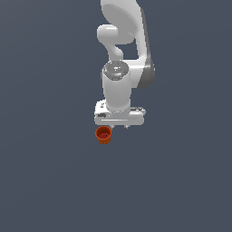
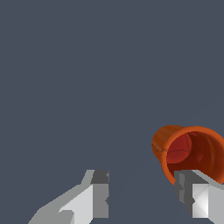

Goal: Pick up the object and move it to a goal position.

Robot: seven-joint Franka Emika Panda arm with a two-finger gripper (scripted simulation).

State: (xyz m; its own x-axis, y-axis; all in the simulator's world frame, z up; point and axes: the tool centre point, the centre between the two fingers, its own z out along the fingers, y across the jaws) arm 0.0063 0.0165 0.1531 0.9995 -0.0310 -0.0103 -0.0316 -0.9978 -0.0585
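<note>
You see the gripper (image 2: 142, 197) spread wide, holding nothing; both fingers run off the wrist view's edge. One fingertip (image 2: 188, 186) overlaps the cup's (image 2: 188, 151) rim, so contact can't be judged; its far side is cropped. In the exterior view, the cup (image 1: 103, 135) sits just below the hand, w/ the fingers mostly hidden behind the body. No writing visible.

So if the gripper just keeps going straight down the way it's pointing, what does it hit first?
Probably the orange cup: one open finger sits over its rim while the gripper centres beside it on bare floor. Depth is unclear, so that finger may just clear it.
</note>
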